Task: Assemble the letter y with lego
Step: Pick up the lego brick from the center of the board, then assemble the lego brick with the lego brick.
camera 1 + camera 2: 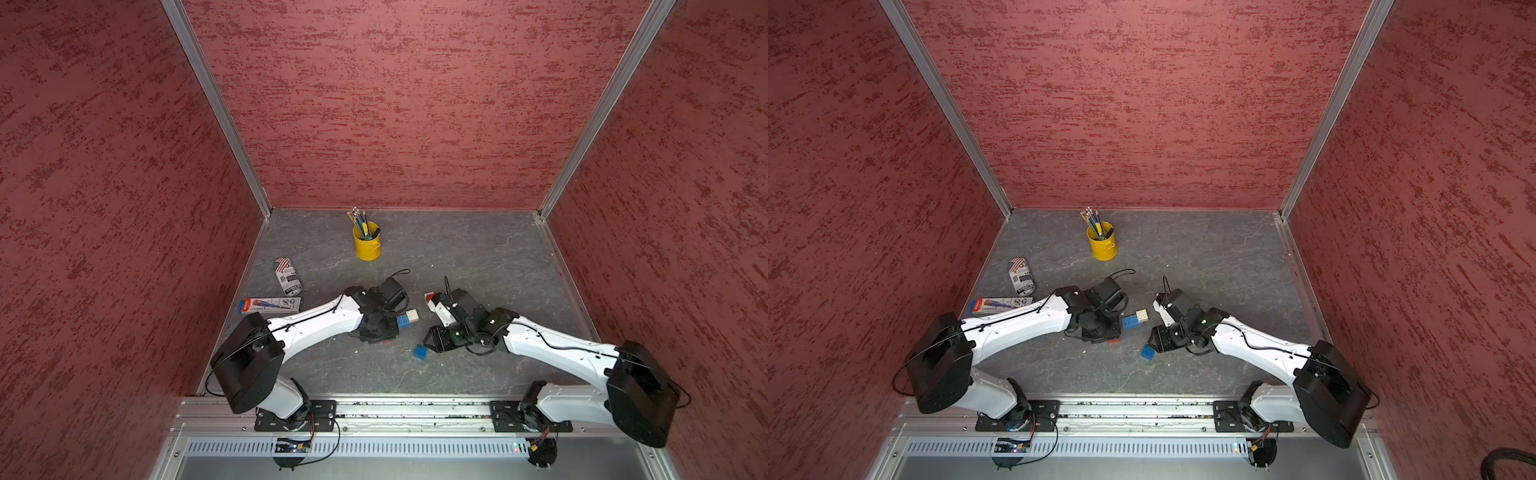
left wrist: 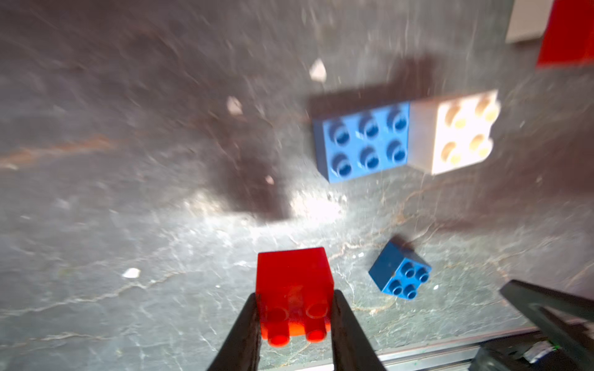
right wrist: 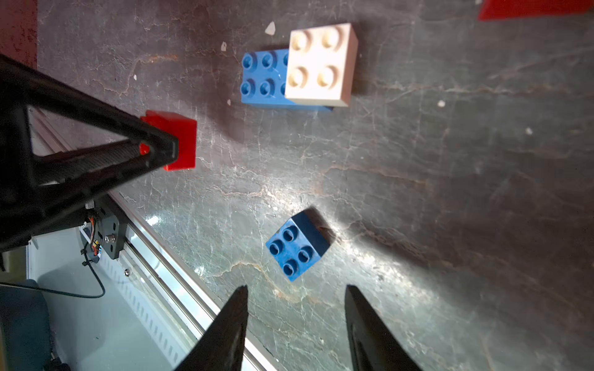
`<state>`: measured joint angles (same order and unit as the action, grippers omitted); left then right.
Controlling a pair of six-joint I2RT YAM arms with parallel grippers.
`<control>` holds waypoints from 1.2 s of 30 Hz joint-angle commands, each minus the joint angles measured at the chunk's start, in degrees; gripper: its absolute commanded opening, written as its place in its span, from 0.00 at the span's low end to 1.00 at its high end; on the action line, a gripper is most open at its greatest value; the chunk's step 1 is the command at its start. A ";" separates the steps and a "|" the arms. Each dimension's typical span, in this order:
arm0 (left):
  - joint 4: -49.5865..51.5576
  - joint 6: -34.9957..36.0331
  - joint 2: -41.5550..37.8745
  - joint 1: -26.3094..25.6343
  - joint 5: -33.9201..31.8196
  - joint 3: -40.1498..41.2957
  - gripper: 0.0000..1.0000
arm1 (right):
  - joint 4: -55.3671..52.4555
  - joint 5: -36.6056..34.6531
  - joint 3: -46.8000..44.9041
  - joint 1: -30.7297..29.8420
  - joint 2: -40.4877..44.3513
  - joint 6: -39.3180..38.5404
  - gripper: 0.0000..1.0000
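Top view: marbled tabletop (image 1: 457, 257), red walls (image 1: 395, 104)

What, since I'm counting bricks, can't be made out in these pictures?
- Red brick held by the left gripper: hidden under that wrist in both top views, but for a sliver.
- Second red brick and a white brick: cut off by the left wrist view's edge.
- Can print: too small in both top views.

Grey tabletop (image 1: 457, 257) holds lego (image 1: 404, 322), can (image 1: 288, 276), yellow cup (image 1: 367, 243), packet (image 1: 270, 306).
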<state>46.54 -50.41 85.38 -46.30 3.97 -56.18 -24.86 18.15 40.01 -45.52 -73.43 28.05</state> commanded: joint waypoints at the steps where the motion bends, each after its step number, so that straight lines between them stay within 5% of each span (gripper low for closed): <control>1: -0.44 3.26 -1.48 3.29 0.96 0.72 0.22 | 3.69 2.02 0.12 0.43 0.01 -0.40 0.51; 10: -3.75 5.29 1.97 7.76 4.73 -2.58 0.22 | 5.64 2.74 1.30 0.43 -1.52 -1.11 0.51; 36: -4.39 2.60 15.31 5.93 5.74 -9.35 0.16 | 5.35 0.66 -1.15 0.95 -1.45 -3.33 0.51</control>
<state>41.74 -47.13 99.20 -39.77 10.46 -64.53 -20.32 20.10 39.88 -45.06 -75.07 25.91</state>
